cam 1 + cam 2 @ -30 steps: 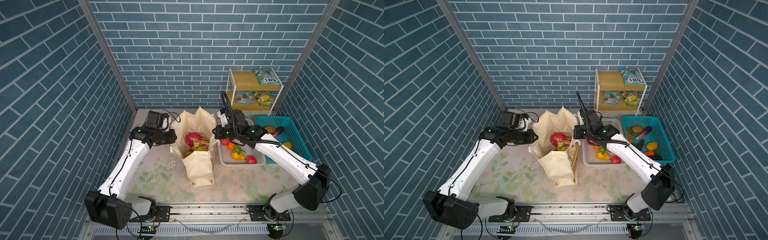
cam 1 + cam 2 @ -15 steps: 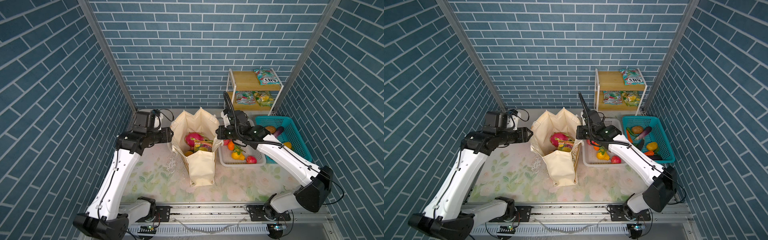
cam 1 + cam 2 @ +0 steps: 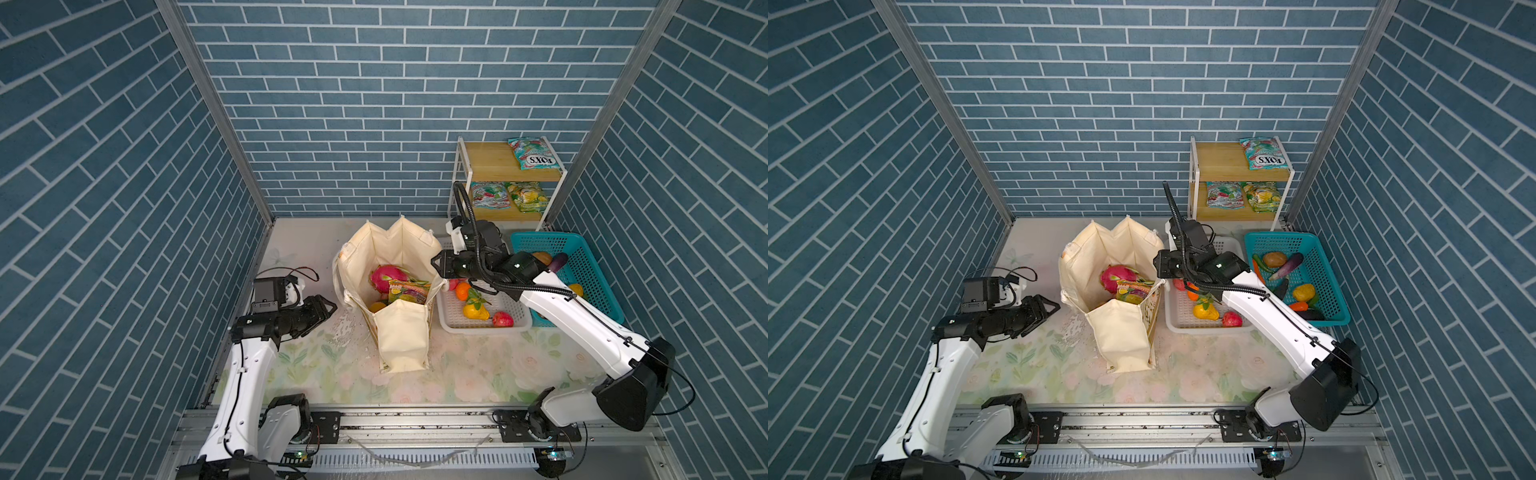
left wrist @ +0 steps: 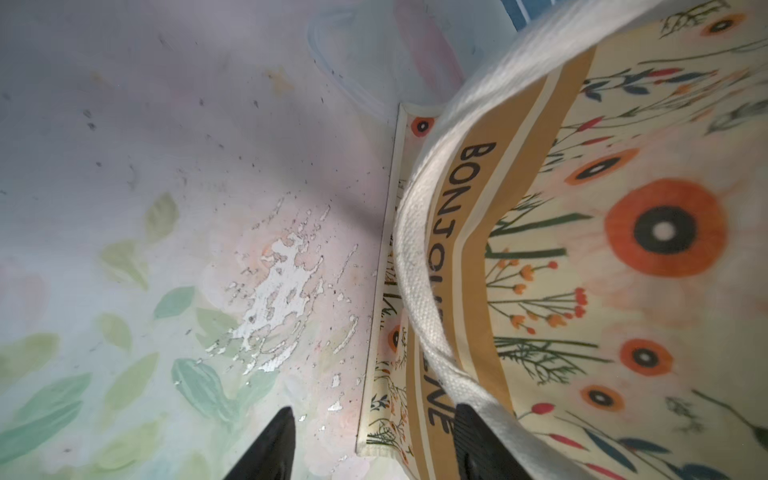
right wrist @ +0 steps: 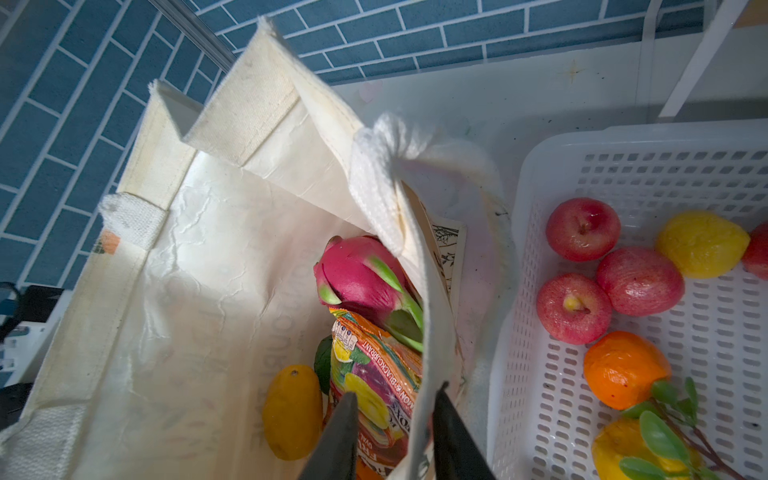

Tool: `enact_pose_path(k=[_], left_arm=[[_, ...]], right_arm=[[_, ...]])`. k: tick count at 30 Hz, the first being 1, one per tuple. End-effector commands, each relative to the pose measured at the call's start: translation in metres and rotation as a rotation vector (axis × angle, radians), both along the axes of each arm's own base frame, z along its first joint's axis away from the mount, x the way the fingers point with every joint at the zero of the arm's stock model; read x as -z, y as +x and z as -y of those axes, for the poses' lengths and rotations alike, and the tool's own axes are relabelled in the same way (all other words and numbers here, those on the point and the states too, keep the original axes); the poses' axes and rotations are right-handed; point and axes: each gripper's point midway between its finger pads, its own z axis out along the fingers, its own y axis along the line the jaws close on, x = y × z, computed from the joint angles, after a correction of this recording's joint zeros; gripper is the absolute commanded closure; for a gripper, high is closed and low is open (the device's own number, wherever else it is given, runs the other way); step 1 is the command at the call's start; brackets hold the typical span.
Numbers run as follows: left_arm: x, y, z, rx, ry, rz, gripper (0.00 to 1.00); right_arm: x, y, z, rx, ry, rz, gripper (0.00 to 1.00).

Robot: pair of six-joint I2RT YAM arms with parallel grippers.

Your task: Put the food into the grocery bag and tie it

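Right gripper (image 5: 397,392) stands partly open astride the rim of the grocery bag (image 5: 199,266), canvas loose between its jaws, gripping nothing; a dragon fruit (image 5: 357,274) and snack packet (image 5: 374,374) lie inside, just past its fingertips. Left gripper (image 4: 372,409) is wide open and empty, the bag's white rope handle (image 4: 415,270) seemingly draped over one finger. Withdrawing could snag that handle and topple the soft bag, spilling the contents.

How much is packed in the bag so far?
Done: a pink dragon fruit, a colourful snack packet and a yellow fruit lie inside the cream canvas bag. Held now: nothing; left hand and right hand are open. Left: red apples and an orange in the white plastic basket, plus tying the white handles.
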Motion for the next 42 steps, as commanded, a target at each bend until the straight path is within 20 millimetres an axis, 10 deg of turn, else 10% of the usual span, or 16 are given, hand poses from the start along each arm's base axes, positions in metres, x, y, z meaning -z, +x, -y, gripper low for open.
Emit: enact_pose_path(k=[1, 18, 42], left_arm=[[-0.020, 0.023, 0.009, 0.006, -0.101, 0.115, 0.37], [0.013, 0.063, 0.019, -0.029, -0.155, 0.104, 0.41], [0.014, 0.055, 0.024, -0.002, -0.143, 0.087, 0.88]], right_arm=[[-0.012, -0.006, 0.002, -0.019, 0.023, 0.028, 0.62], [-0.015, -0.008, 0.002, -0.023, 0.033, 0.029, 0.61], [-0.022, -0.009, 0.007, -0.016, 0.040, 0.051, 0.65]])
